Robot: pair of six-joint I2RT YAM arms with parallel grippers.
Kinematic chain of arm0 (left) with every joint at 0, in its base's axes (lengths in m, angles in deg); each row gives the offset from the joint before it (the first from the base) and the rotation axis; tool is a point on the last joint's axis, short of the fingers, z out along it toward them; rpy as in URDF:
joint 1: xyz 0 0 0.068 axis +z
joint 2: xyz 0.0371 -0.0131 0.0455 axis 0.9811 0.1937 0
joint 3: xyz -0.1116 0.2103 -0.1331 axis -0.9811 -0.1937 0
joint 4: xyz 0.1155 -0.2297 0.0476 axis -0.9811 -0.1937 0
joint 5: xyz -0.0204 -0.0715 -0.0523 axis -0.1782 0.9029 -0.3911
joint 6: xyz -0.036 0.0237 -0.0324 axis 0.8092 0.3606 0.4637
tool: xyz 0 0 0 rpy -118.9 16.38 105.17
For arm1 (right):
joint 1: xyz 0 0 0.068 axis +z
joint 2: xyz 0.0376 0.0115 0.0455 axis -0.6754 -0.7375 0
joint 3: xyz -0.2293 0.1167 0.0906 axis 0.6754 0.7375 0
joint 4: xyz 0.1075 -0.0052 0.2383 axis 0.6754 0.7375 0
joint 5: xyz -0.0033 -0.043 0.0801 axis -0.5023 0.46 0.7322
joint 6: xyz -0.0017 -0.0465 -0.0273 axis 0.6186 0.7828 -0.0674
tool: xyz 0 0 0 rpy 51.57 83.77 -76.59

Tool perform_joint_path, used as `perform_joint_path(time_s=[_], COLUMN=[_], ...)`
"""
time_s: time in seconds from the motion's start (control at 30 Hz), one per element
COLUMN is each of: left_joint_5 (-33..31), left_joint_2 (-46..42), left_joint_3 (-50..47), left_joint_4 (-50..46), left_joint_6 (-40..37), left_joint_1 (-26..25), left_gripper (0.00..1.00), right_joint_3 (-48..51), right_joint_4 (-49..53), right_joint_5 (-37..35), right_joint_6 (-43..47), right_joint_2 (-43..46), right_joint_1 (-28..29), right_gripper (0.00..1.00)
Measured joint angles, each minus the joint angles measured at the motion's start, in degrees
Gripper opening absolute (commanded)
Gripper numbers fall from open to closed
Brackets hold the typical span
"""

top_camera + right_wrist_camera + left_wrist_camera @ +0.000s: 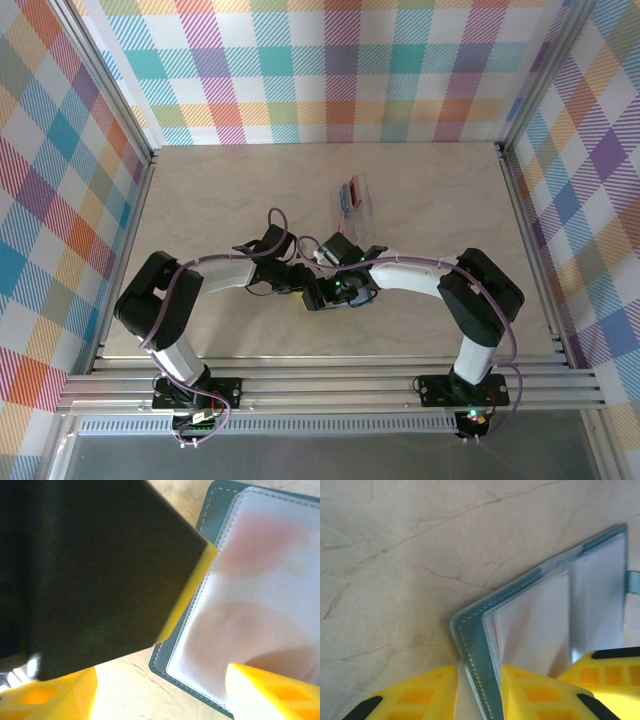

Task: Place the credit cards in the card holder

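Observation:
The teal card holder (476, 652) lies open on the table, its frosted sleeves (540, 620) fanned up. My left gripper (479, 690) is closing on its stitched cover flap near the fold. A red card's edge (496, 630) shows inside a sleeve, and it reads as a pink blur (260, 545) through the plastic in the right wrist view. My right gripper (157, 682) is open over the holder's corner (172, 652), its right finger (270, 690) over the sleeve. From above, both grippers (300, 280) (337, 290) meet at table centre. More red and blue cards (347, 192) lie behind them.
The cards at the back rest in a clear plastic case (358, 205) just beyond the right wrist. The left gripper's black body (90, 570) crowds the right wrist view. Aluminium frame rails (330, 385) border the marble table (220, 200).

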Motion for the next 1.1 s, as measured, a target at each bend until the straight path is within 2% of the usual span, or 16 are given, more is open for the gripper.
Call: perform_joint_path(time_s=[0.4,0.47,0.6,0.67,0.73,0.9,1.1], left_joint_5=[-5.01,-5.16,-5.53,-5.6,-5.57,-5.6,-5.6], left_joint_2=[1.99,2.01,2.34,2.51,2.71,2.75,2.86], left_joint_3=[4.2,4.31,4.74,4.94,5.14,5.16,5.35], left_joint_4=[-6.08,-6.32,-6.84,-7.08,-7.26,-7.37,-7.61], left_joint_6=[-2.25,-2.43,-2.49,-2.47,-2.47,-2.47,-2.47], left_joint_1=[-1.99,-2.01,-2.1,-2.1,-2.1,-2.1,-2.1], left_gripper=[0.24,0.24,0.22,0.22,0.22,0.22,0.21], right_joint_3=[-1.05,-1.46,-4.17,-6.88,-9.33,-16.24,-26.25], right_joint_4=[1.86,3.02,6.43,8.33,9.88,15.37,20.79], right_joint_5=[0.09,-0.28,-1.92,-3.21,-4.42,-9.7,-16.26], right_joint_6=[0.24,0.46,1.44,1.79,2.14,3.85,6.32], right_joint_2=[0.79,2.93,8.11,10.03,10.69,8.28,-0.81], right_joint_1=[0.0,-0.13,-1.38,-3.08,-5.2,-9.4,-9.81], right_gripper=[0.72,0.75,0.74,0.71,0.64,0.49,0.47])
